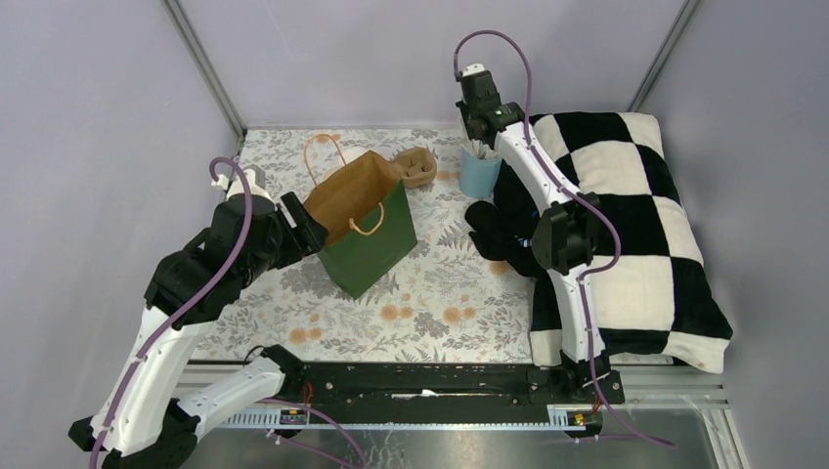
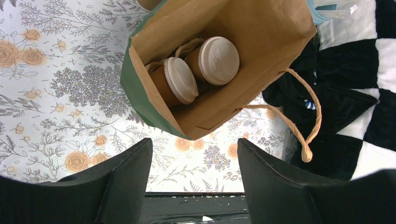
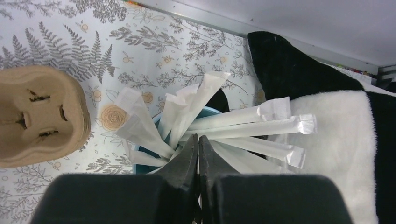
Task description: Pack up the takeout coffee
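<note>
So both coffees are in the bag (image 2: 261, 42) at this point. The left gripper (image 2: 194, 142) hangs just back from the bag's open mouth, jaws spread wide with nothing between them, only flowery worktop (image 2: 70, 93) showing through the gap. Straight ahead of those jaws, down inside the brown paper lining, the nearer cup (image 2: 181, 80) and the farther cup (image 2: 218, 59) sit side by side and touching, white lids on, both leaning the same way. The bag is green outside, and one twisted paper handle loops out off to the right of the jaws.

The right gripper (image 3: 198, 138) is well apart from all that, poking down into the light-blue cup (image 3: 215, 110) of wrapped straws (image 3: 252, 123). Its jaws are pressed together, basically no gap. The straws fan out all around the tips, and I honestly can't tell if one is pinched in there or if they're just brushing past. The brown pulp carrier (image 3: 39, 116) lies off to the left of those jaws, empty side up on the worktop. A black-and-white checkered cushion (image 3: 327, 140) lies off to their right.
</note>
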Controlling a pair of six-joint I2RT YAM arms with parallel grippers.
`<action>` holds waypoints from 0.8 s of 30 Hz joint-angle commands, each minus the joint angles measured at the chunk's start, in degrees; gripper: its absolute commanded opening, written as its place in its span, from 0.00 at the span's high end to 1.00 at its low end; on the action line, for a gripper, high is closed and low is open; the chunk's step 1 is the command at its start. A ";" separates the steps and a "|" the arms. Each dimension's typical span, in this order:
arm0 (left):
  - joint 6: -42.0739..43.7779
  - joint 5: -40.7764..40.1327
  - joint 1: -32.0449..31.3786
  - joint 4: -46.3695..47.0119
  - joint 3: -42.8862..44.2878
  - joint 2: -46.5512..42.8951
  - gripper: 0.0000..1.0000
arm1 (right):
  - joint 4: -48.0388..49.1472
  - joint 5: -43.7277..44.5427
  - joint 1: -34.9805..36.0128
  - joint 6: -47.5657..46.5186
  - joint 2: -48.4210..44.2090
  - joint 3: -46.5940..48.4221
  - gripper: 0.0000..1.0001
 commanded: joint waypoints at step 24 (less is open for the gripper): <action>4.02 -8.54 0.21 7.15 2.10 -4.22 0.30 | 19.96 -49.16 10.91 27.01 -30.02 1.31 1.00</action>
